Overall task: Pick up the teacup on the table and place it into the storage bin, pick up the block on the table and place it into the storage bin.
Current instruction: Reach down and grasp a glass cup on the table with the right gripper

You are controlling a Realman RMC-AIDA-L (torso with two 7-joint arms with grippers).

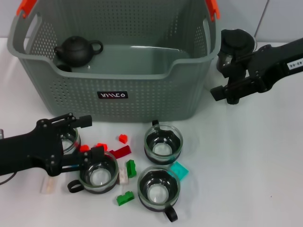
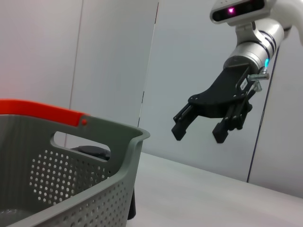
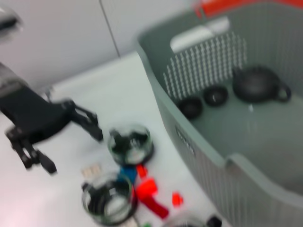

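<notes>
Left claw (image 1: 80, 142) open, empty, hovering well above crowded teacups (image 1: 98, 173); clear of them. Right claw (image 1: 226, 78) open, empty, beside storage bin (image 1: 142, 97).

The white table (image 1: 246, 165) carries the storage bin (image 1: 142, 97), 4 glass teacups (image 1: 163, 142) and scattered blocks (image 1: 125, 197) beside the left gripper (image 1: 83, 142).

We saw a large grey perforated plastic storage bin (image 1: 142, 90), matt and smooth, with glossy orange plastic handle clips (image 1: 26, 6). Inside it sat a small black teapot (image 1: 75, 49) with a dull, clay-like finish. In front of the bin stood clear glass teacups (image 1: 163, 141) with shiny black inserts, among glossy red, green and teal plastic blocks (image 1: 126, 198), all on a smooth white matt table (image 1: 246, 165).
</notes>
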